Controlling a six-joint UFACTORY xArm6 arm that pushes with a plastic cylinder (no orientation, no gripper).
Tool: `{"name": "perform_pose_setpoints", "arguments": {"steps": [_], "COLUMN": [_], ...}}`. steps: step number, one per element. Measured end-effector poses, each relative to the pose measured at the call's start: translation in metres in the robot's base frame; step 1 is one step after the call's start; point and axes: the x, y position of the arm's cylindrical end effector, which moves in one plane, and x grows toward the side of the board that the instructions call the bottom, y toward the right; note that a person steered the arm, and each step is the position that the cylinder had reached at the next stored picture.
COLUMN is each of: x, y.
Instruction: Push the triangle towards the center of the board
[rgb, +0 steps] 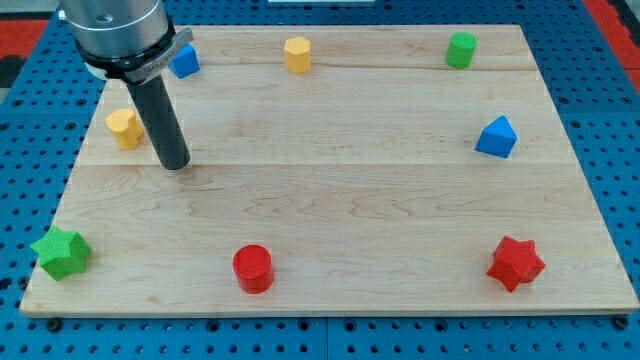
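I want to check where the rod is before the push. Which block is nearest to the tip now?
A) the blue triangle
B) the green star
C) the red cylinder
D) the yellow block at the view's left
D: my tip rests just right of the yellow block; the blue triangle is far across the board.
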Motion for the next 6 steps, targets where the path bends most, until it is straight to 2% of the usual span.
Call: {"name": "perform_pose_setpoints", "arguments": {"steps": [3, 4, 5, 6], "x": [0.004, 0.014, 0.021, 0.016], "y": [0.006, 0.029, 0.093, 0.204]}}
